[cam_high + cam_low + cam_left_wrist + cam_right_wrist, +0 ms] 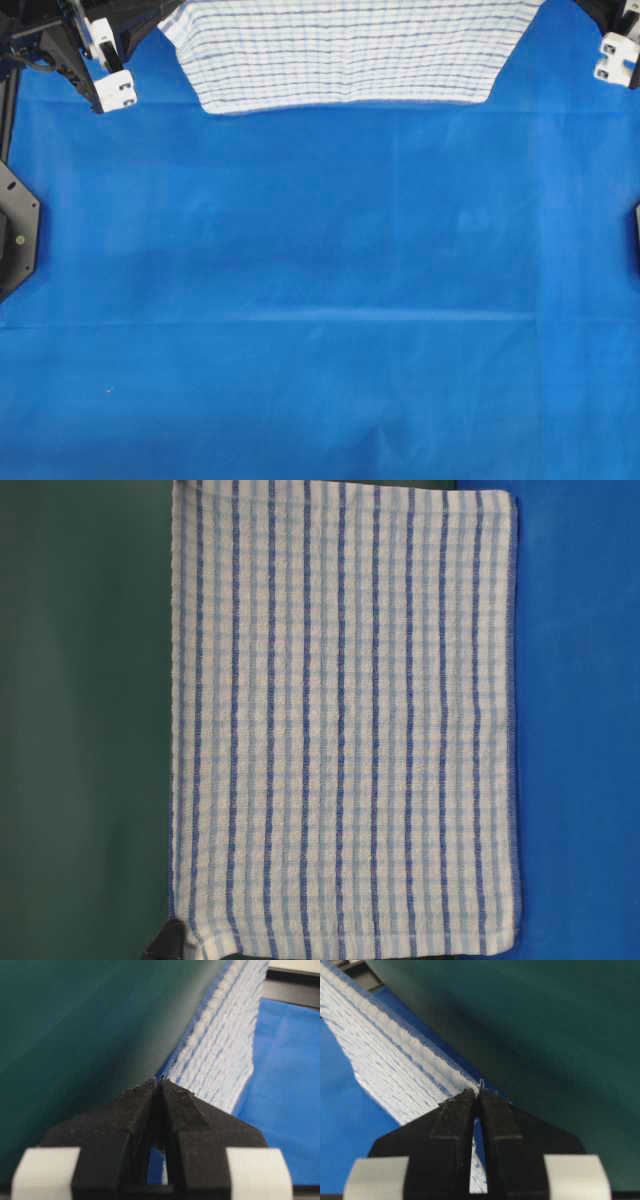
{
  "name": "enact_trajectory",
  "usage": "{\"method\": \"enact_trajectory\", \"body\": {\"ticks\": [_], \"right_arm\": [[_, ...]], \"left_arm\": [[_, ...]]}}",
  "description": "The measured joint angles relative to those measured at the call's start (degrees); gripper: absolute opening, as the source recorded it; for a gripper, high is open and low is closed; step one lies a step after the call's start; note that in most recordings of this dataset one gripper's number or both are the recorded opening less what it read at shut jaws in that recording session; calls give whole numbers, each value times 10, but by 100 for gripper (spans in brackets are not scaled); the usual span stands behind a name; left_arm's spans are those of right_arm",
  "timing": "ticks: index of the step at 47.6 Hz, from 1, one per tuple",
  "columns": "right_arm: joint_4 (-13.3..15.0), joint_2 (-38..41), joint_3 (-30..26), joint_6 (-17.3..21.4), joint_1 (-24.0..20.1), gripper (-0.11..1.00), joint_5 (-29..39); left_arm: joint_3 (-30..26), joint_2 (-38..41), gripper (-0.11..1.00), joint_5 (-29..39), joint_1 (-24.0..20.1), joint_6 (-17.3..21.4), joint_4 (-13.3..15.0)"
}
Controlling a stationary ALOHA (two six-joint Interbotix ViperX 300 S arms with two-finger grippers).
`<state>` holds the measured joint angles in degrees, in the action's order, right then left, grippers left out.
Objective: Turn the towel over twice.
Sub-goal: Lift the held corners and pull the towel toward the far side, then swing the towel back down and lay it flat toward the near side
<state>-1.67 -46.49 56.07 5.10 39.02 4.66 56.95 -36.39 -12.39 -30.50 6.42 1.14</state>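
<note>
Two grippers hold your towel aloft: the left gripper and the right gripper each pinch a top corner, jaws clamped tight, so the striped cloth hangs spread flat above the blue table cover at its far edge.

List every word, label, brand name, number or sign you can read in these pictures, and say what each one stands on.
None: no readable text in any view.
The towel bears only blue stripes and pale checks, no tag or print in sight.
The blue table cover is plain.
The left gripper and right gripper, both shut on the towel's edge, show no markings.
</note>
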Motion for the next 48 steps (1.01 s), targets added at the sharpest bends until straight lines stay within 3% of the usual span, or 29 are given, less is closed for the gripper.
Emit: {"method": "enact_trajectory", "body": {"ticks": [13, 26, 41, 48], "right_arm": [[-14, -11, 4, 11, -40, 5, 52], [-54, -13, 67, 72, -158, 5, 82], [-56, 83, 120, 174, -290, 5, 42], [-55, 156, 120, 216, -376, 5, 24]], "left_arm": [[12, -1, 3, 41, 23, -8, 1], [83, 1, 3, 57, 126, -38, 4], [125, 58, 3, 54, 241, -185, 5], [123, 113, 3, 54, 295, -258, 5]]}}
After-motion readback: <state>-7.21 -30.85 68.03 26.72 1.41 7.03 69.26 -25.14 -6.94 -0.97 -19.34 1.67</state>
